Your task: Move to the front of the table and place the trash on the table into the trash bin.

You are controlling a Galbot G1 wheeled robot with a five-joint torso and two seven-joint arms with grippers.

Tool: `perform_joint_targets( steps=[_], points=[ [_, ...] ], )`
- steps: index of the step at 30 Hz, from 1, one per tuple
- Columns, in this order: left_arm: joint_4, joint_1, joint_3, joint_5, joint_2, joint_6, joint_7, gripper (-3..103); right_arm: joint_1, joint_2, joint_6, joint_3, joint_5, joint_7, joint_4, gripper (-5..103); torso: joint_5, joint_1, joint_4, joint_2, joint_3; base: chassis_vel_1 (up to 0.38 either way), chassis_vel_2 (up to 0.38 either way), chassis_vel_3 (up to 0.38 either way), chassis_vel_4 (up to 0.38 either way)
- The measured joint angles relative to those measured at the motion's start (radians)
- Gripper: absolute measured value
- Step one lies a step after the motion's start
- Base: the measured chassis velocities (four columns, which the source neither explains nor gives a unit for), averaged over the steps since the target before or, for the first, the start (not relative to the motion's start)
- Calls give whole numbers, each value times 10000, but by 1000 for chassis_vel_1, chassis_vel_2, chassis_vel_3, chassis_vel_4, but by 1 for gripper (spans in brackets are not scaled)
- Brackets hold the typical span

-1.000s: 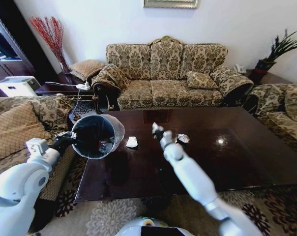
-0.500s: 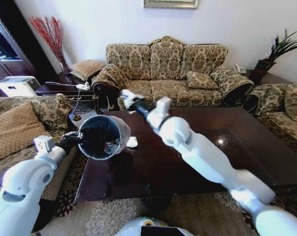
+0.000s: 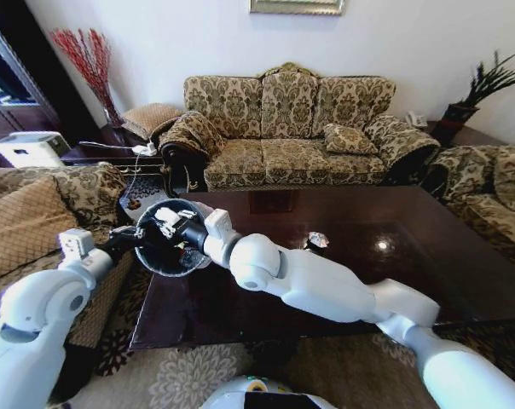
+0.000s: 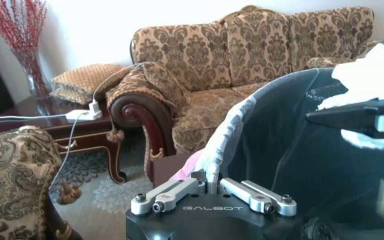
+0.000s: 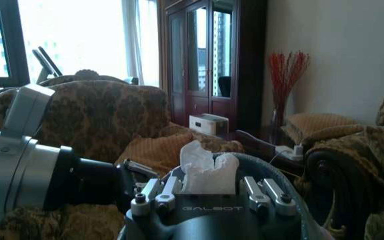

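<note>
On the left, the left gripper [image 3: 128,239] holds the small round dark trash bin with a whitish plastic bag over its rim [image 3: 168,239] up in the air, tipped so its mouth faces the robot. Its fingers are clamped on the rim, as the left wrist view shows [image 4: 213,192]. A second ago the right arm was reaching far out over the big shiny dark red-brown wooden table [image 3: 428,264]. Now it has swung across to the bin, and the right gripper [image 3: 170,223] sits right at the bin's mouth. It is opening its fingers to let go of a crumpled white paper wad [image 5: 205,172]. The spot on the table where another white wad lies is hidden behind the right arm now. This piece of trash has been picked up and I think it is being dropped in. Farther right, a small silvery crumpled wrapper [image 3: 318,239] is still lying on the table, so the job is not done.
</note>
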Motion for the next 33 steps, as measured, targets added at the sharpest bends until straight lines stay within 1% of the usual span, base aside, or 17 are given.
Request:
perform_joint_targets(
  steps=[1, 2, 3, 6, 8, 12, 13, 16, 21, 24, 25, 26, 28, 29, 32, 33],
  points=[
    [19, -16, -7, 5, -14, -13, 2, 0, 1, 1, 12, 1, -7, -5, -18, 40, 0, 0, 0, 0, 0, 0, 0, 0, 0],
    [35, -26, -13, 9, -25, -23, 8, 0, 4, -2, 20, 4, -11, -11, -28, 44, 0, 0, 0, 0, 0, 0, 0, 0, 0],
    [35, -26, -13, 9, -25, -23, 8, 0, 4, -2, 20, 4, -11, -11, -28, 44, 0, 0, 0, 0, 0, 0, 0, 0, 0],
    [66, -32, -33, 16, -31, -43, 52, 0, 29, -14, 40, -14, -35, -32, -28, 61, 0, 0, 0, 1, 0, 0, 0, 0, 0],
    [72, -34, -36, 17, -32, -47, 58, 0, 31, -9, 50, -20, -54, -34, -28, 61, 0, 0, 0, 1, 0, 0, 0, 0, 0],
    [88, -41, -41, 21, -39, -82, 72, 0, 58, 84, 189, -19, -367, -134, -61, 83, 1, 0, 1, 0, 0, 0, 0, 0, 0],
    [88, -41, -41, 21, -39, -82, 72, 0, 58, 84, 189, -19, -367, -134, -61, 83, 1, 0, 1, 0, 0, 0, 0, 0, 0],
    [125, -35, -48, 29, -51, -99, 94, 0, 89, 125, 349, 134, -700, -307, -79, 97, 1, 0, 1, 0, 0, 0, 0, 0, 0],
    [171, -34, -51, 41, -79, -127, 105, 0, 97, 133, 434, 396, -791, -311, -111, 100, 1, 0, 1, 1, 0, 0, 0, 0, 0],
    [228, -31, -109, 44, -102, -167, 116, 0, -50, -110, 532, 1015, -860, -119, -162, 100, 0, 0, 3, 0, 0, 0, 0, 0, 0],
    [228, -31, -109, 44, -102, -167, 116, 0, -50, -110, 532, 1015, -860, -119, -162, 100, 0, 0, 3, 0, 0, 0, 0, 0, 0],
    [241, -29, -132, 44, -103, -177, 116, 0, -149, -256, 537, 1211, -934, -77, -187, 100, 0, 0, 4, 1, 0, 0, 0, 0, 0],
    [283, -3, -219, 44, -114, -205, 117, 0, -770, -812, 579, 1936, -1654, -179, -379, 100, 1, 0, 1, 1, 0, 0, 0, 0, 0],
    [283, -3, -219, 44, -114, -205, 117, 0, -770, -812, 579, 1936, -1654, -179, -379, 100, 1, 0, 1, 1, 0, 0, 0, 0, 0],
    [375, 128, -378, 67, -121, -316, 199, 0, -2154, -1459, 611, 2890, -2504, -513, -791, 100, 4, 1, -1, 0, 1, 0, 0, 0, 0],
    [375, 128, -378, 67, -121, -316, 199, 0, -2154, -1459, 611, 2890, -2504, -513, -791, 100, 4, 1, -1, 0, 1, 0, 0, 0, 0]
  ],
)
